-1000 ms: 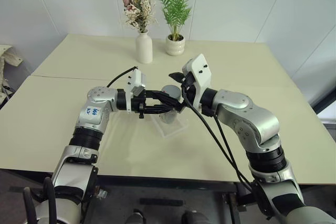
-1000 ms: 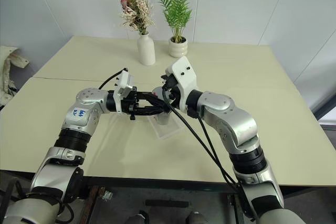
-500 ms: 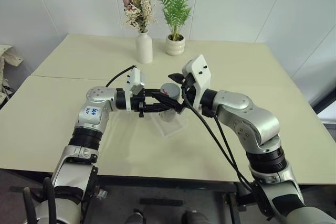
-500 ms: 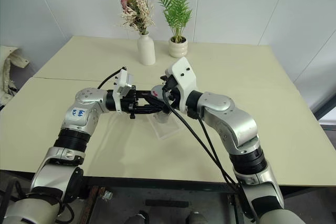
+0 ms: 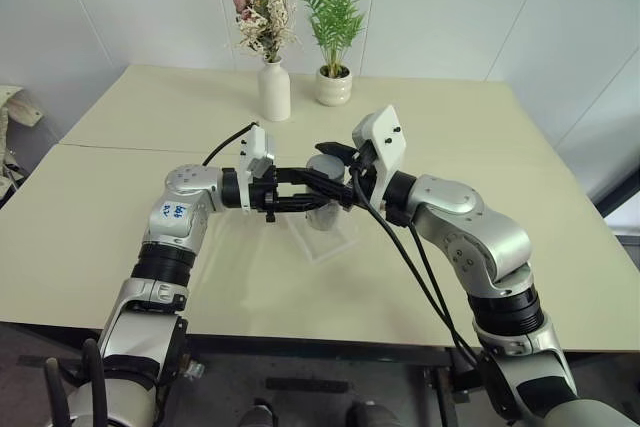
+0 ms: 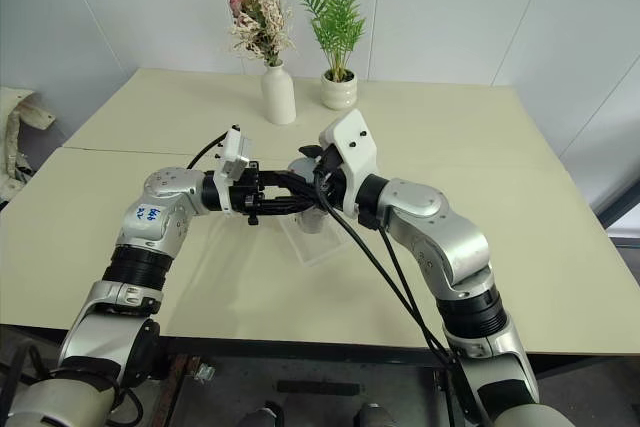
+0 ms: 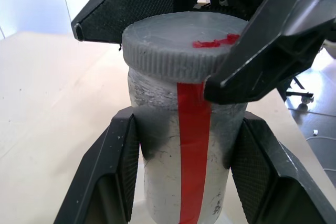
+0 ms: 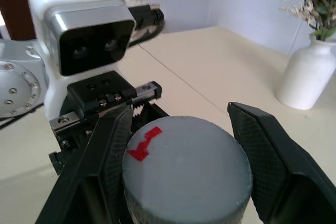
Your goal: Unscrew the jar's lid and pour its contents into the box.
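The silvery-grey jar [image 7: 157,150] with a red stripe is held upright over the clear box [image 5: 335,239] at the table's middle. My left gripper [image 7: 186,124] is shut on the jar's body, one finger on each side. The round grey lid [image 8: 184,177], marked in red, sits on the jar's mouth. My right gripper [image 8: 184,140] reaches in from the right and is shut on the lid's rim; its fingers [image 7: 273,51] show above the left ones. The contents are hidden inside the jar.
A white vase [image 5: 274,92] of dried flowers and a white ribbed plant pot [image 5: 334,87] stand at the back of the table. A seam [image 5: 110,148] crosses the tabletop on the left. My right arm's cables hang near the box.
My right gripper's fingers, open around the lid a second ago, have come together on it. The left gripper and the jar have stayed where they were.
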